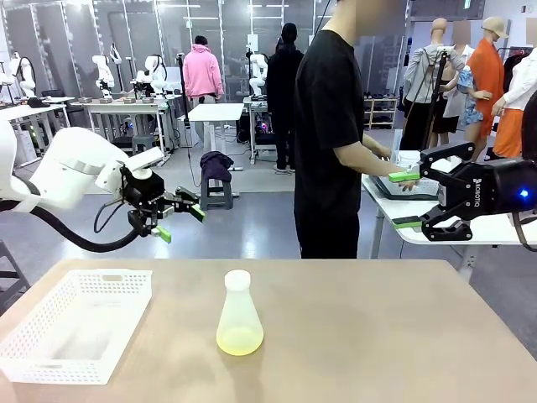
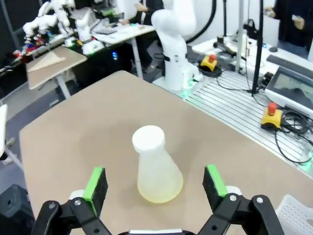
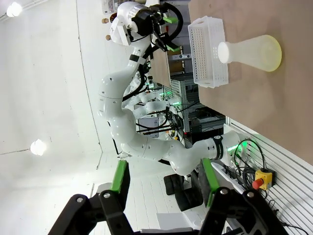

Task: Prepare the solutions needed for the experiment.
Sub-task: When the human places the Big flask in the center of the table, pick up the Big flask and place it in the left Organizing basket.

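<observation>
flask (image 1: pixel 239 315): upright on table (image 1: pixel 403 336), yellow-green liquid (image 1: pixel 239 340) low, below and ahead of left claw (image 2: pixel 155 180), centred between its spread jaws | right claw (image 1: pixel 407 200): spread, empty, raised well apart | plan: we lower squarely, pinch the neck gently, keep it upright

The flask (image 1: pixel 239 315) stood upright on the desk (image 1: pixel 377 336), about midway between left and right and toward the near edge, with the liquid (image 1: pixel 239 340) lying in its bottom. The basket (image 1: pixel 75 323) sat on the desk at the near left, well apart from the flask. The left hand (image 1: pixel 179 223) hung in the air at the far left and the right hand (image 1: pixel 407 200) at the far right. A person (image 1: pixel 331 134) stood beyond the far edge.
</observation>
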Robot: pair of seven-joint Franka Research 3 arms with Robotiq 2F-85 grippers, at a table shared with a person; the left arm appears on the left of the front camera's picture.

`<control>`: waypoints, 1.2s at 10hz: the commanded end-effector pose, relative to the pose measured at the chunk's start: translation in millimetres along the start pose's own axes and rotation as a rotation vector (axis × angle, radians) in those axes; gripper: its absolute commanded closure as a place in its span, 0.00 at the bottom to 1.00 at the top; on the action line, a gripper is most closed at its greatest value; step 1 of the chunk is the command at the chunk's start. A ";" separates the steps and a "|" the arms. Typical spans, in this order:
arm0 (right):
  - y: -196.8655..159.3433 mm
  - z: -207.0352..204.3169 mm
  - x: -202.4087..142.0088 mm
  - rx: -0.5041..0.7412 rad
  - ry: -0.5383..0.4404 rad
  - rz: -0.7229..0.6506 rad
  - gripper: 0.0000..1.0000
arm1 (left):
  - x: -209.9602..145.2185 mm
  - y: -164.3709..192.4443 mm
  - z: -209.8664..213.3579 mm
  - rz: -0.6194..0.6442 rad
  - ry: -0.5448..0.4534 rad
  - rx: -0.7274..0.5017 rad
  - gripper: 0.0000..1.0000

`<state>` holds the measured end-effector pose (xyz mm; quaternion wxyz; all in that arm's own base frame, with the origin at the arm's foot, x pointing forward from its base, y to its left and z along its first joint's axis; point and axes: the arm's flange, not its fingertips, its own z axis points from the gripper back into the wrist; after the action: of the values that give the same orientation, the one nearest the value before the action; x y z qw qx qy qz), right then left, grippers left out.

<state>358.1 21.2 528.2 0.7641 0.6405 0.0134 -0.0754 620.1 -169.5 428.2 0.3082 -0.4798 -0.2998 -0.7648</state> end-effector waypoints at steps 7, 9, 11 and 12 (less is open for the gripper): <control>1.8 0.5 -0.6 0.006 -0.001 0.007 0.28 | -38.6 21.3 -78.5 0.017 -0.075 -0.019 0.00; 1.8 0.5 -0.6 0.006 -0.001 0.007 0.28 | -47.8 22.8 -91.5 0.052 -0.091 -0.037 0.00; 1.8 0.5 -0.6 0.006 -0.001 0.007 0.28 | -59.6 18.7 -94.9 0.081 -0.066 -0.057 0.00; 1.8 0.5 -0.6 0.006 -0.001 0.007 0.28 | -62.4 16.9 -96.0 0.095 -0.068 -0.062 0.00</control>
<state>358.1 21.0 528.2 0.7641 0.6405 0.0133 -0.0755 603.5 -242.4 342.2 0.3040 -0.5310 -0.2733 -0.7423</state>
